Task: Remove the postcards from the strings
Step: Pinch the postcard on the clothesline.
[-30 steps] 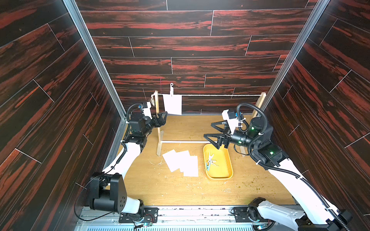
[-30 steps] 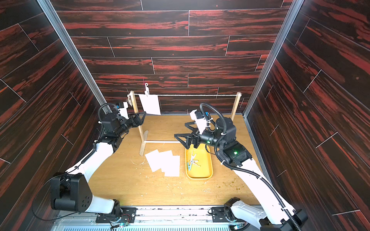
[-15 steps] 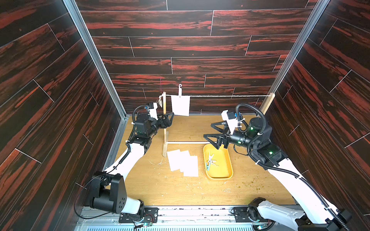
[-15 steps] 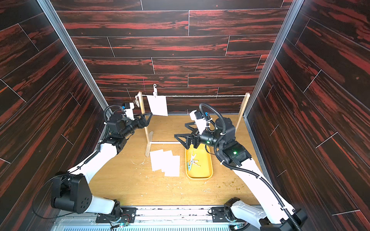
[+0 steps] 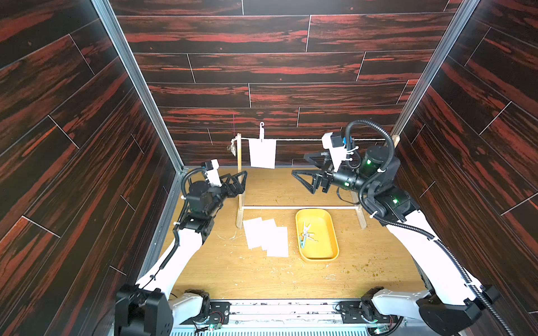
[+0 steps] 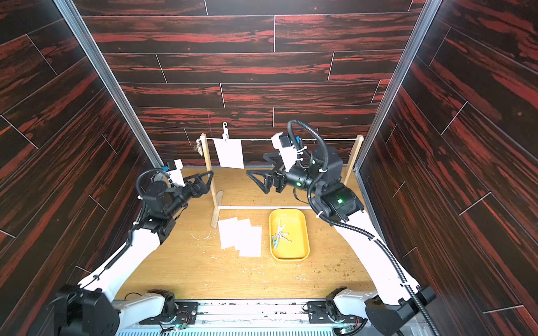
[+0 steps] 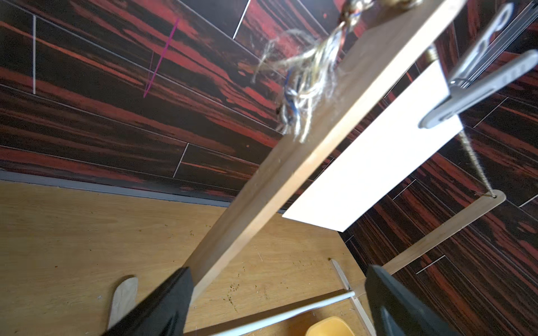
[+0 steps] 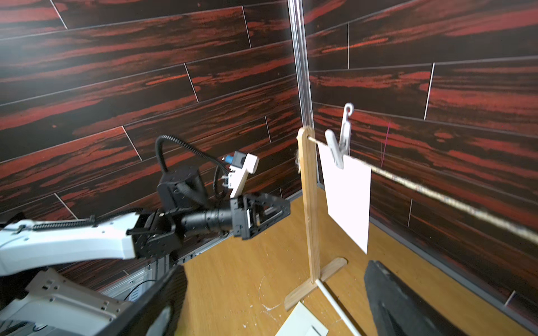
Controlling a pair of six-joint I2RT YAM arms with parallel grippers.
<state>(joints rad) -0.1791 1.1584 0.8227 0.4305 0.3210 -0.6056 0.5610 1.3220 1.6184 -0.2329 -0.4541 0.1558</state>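
One white postcard (image 5: 262,153) (image 6: 229,153) hangs from the string (image 5: 300,140), held by a pale clothespin (image 5: 262,131) near the left wooden post (image 5: 239,174). Three more postcards (image 5: 266,237) lie overlapped on the table. My left gripper (image 5: 244,181) (image 7: 278,269) is open, and the post stands beyond its fingertips. My right gripper (image 5: 298,165) (image 8: 275,266) is open and empty in the air, right of the hanging postcard (image 8: 348,197) and slightly lower.
A yellow tray (image 5: 329,253) holding clothespins (image 5: 305,232) sits right of the loose cards. A white rod (image 5: 300,207) joins the stand's feet. The right post (image 5: 394,139) is partly hidden behind my right arm. Dark wood-pattern walls close in three sides.
The stand and its hanging postcard have shifted right along with my left gripper. The left jaws have widened off the post. My right arm has risen.
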